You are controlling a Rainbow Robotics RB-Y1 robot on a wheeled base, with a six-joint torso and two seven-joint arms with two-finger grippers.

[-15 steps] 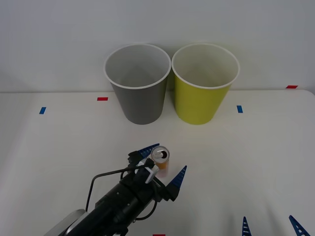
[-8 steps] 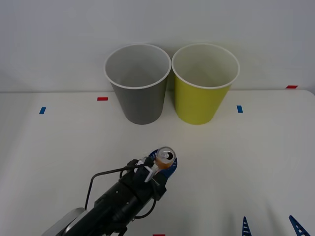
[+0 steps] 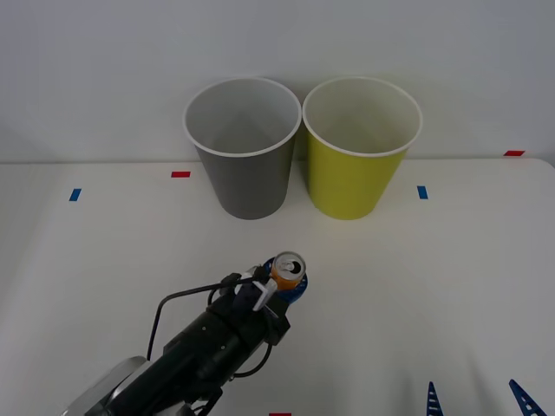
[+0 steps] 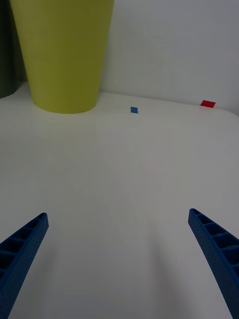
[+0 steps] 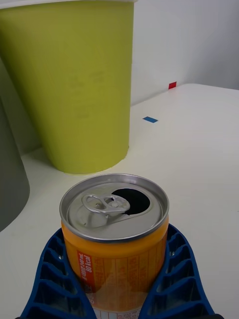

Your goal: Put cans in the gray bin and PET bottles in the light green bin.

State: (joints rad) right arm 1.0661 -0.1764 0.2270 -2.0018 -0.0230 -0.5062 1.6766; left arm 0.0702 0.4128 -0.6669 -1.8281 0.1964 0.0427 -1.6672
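Orange can (image 5: 114,239) sits clamped in left hand (image 5: 117,279).

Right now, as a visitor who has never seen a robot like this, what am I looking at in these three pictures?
This is a two-armed robot sorting rubbish on a white table. The wide picture comes from a camera above its arms, looking down. The two tall pictures come from cameras on its wrists; the blue ribbed pieces are its fingers. At the table's far side stand a gray bin for cans and a light green bin for plastic bottles. The left gripper is shut on a small orange can with an opened top, held upright in front of the bins. The right gripper waits open over bare table, near the robot.
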